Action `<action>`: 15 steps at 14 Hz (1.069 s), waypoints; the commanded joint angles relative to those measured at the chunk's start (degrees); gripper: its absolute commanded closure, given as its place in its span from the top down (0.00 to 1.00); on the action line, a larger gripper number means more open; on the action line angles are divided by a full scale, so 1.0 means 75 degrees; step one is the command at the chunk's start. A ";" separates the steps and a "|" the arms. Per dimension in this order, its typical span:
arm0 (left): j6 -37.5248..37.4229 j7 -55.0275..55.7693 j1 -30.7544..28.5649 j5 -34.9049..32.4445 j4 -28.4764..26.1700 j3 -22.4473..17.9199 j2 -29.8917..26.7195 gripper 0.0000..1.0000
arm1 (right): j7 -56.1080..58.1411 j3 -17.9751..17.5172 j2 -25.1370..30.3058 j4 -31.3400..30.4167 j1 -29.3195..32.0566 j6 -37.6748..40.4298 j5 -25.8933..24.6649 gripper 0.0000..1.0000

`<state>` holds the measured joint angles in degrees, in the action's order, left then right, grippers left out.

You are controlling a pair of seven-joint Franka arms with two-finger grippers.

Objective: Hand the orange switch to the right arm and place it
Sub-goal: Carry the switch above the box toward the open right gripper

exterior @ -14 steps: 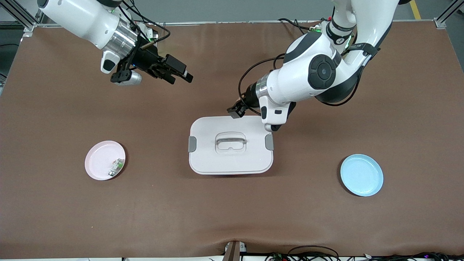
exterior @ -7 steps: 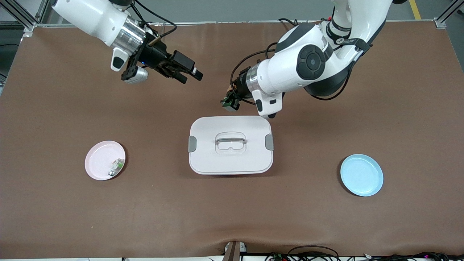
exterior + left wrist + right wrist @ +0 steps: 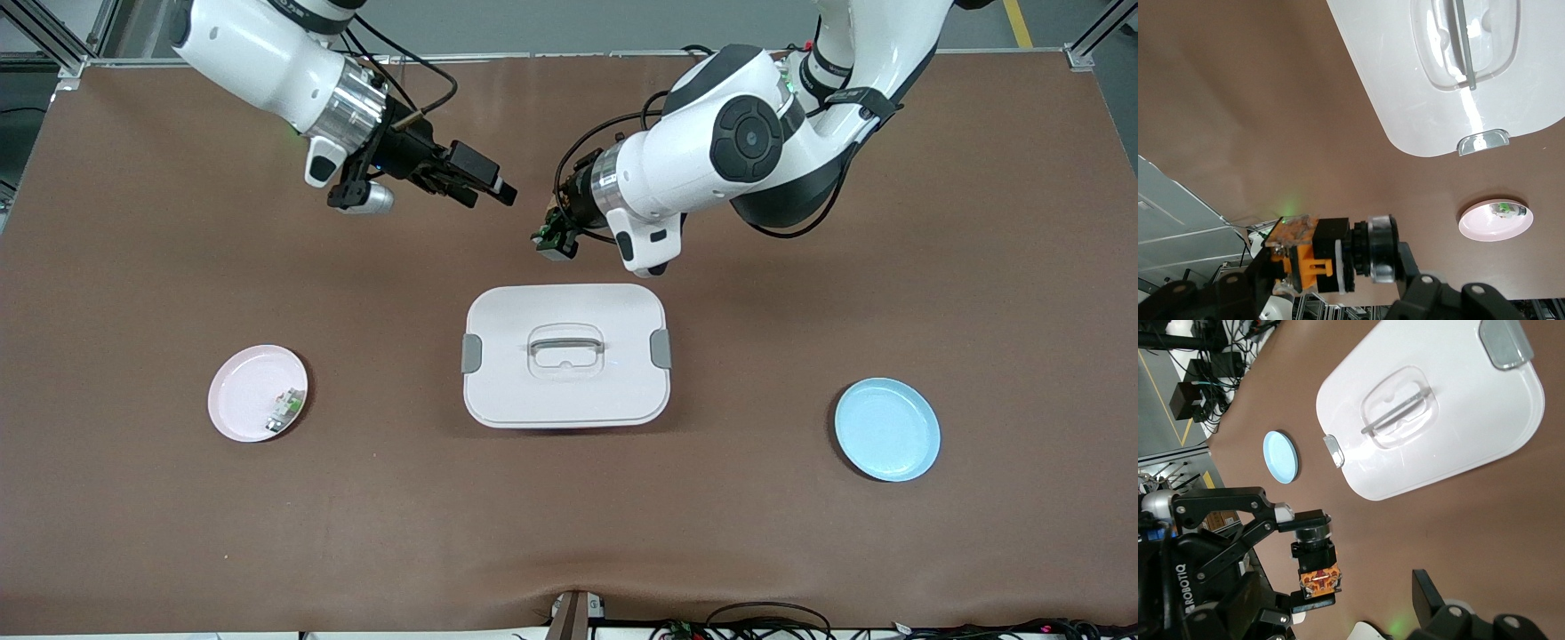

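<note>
Left gripper (image 3: 553, 242): raised over bare table (image 3: 133, 533) farther from the front camera than the box (image 3: 565, 356), clenched on the switch (image 3: 1318, 257); the left wrist view shows the black body pinched between its fingers (image 3: 1238, 283), orange clip and round metal-ringed end showing

Switch: held off the table in the left gripper, between the two grippers; in the right wrist view (image 3: 1317, 561) its orange-marked end faces the right gripper

Right gripper (image 3: 484, 180): raised over bare table toward the right arm's end, pointing at the left gripper, apart from it; jaws spread, nothing between them; one black finger (image 3: 1426, 593) shows in the right wrist view

Box: white, rounded, lid on, grey latch (image 3: 471, 353) at each end, recessed handle (image 3: 565, 347) in the middle; sits mid-table, nearer the front camera than both grippers

Pink plate (image 3: 240, 391): toward the right arm's end, carrying a small white-and-green part (image 3: 284, 410) close to its rim

Blue plate (image 3: 886, 429): toward the left arm's end, well apart from the box
</note>
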<state>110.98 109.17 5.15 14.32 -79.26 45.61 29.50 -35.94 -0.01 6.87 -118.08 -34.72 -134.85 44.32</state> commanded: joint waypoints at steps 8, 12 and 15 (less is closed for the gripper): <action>0.0295 0.0116 0.0099 0.0235 0.0080 0.0095 0.0075 0.00 | -0.0447 0.0083 -0.0318 -0.0053 -0.0621 -0.0266 0.0208 1.00; 0.0705 0.0105 0.0192 0.0235 0.0080 0.0095 0.0121 0.00 | -0.0447 0.0083 -0.0424 -0.0053 -0.0738 -0.0337 0.0208 1.00; 0.0741 0.0093 0.0263 0.0235 0.0080 0.0083 0.0169 0.00 | -0.0458 0.0083 -0.0553 0.0017 -0.0750 -0.0383 0.0208 1.00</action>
<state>115.83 109.20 6.79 15.09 -79.27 45.90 30.14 -38.87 0.01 3.22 -118.18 -39.32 -136.76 44.75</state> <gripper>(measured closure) 0.269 0.000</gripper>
